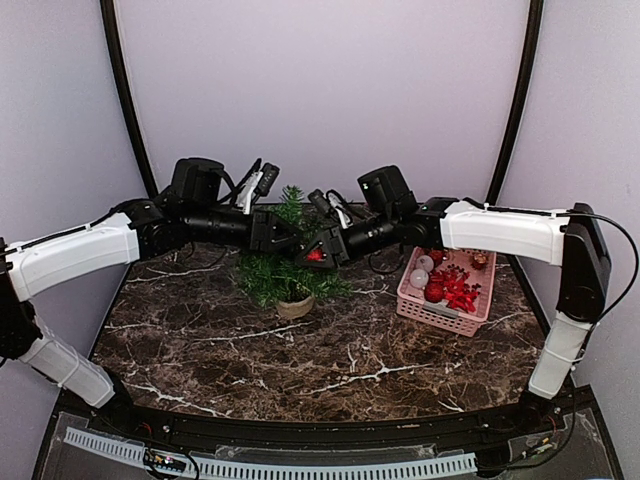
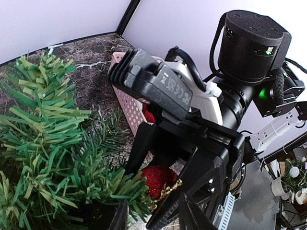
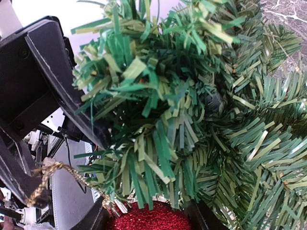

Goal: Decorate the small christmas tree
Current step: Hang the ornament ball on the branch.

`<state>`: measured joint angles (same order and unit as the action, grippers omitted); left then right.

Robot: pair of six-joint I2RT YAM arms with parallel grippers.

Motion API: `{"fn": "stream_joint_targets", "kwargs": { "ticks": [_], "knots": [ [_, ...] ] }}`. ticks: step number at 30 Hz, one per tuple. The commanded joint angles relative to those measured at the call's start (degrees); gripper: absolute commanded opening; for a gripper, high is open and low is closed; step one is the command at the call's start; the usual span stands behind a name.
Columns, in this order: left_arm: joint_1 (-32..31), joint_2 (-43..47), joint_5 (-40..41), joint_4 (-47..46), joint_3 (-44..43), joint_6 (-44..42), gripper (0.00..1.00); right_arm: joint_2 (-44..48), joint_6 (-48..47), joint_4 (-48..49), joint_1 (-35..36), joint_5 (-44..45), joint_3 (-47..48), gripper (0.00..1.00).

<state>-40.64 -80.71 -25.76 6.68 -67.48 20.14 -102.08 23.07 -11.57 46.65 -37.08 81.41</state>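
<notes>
Small christmas tree (image 1: 285,272) stands upright on its tan base, centre-far on the marble table (image 1: 250,370); pink basket (image 1: 410,306) of ornaments to its right. Right gripper (image 1: 315,253) pinches a red glitter ball (image 3: 144,221) against the tree's right-side branches. Left gripper (image 1: 288,237) at the tree's upper left, fingers spread. The ball's gold loop (image 3: 48,168) lies by one left finger, contact unclear

Glittery ball (image 3: 144,221), plastic-needled small christmas tree (image 1: 285,268)
</notes>
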Motion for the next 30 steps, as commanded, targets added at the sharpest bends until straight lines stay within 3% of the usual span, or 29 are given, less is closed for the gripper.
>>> {"fn": "stream_joint_targets", "kwargs": {
  "ticks": [1, 13, 20, 30],
  "knots": [
    [0.3, 0.2, -0.3, -1.8, -2.0, -0.5, 0.36, 1.9, 0.3, 2.6, -0.3, -1.6, -0.7, 0.36],
    [0.2, -1.2, -0.4, -2.1, -2.8, -0.5, 0.26, 2.3, 0.4, 2.8, -0.2, -1.8, -1.3, 0.36],
    [0.3, -0.7, -0.9, -3.7, -2.1, -0.3, 0.02, 3.5, 0.9, 3.2, -0.2, -1.8, -1.8, 0.36],
    [0.3, 2.1, -0.3, -6.4, 1.5, 2.4, 0.00, 4.6, 4.0, 7.2, -0.1, -2.9, -4.5, 0.36]
  ]
}}
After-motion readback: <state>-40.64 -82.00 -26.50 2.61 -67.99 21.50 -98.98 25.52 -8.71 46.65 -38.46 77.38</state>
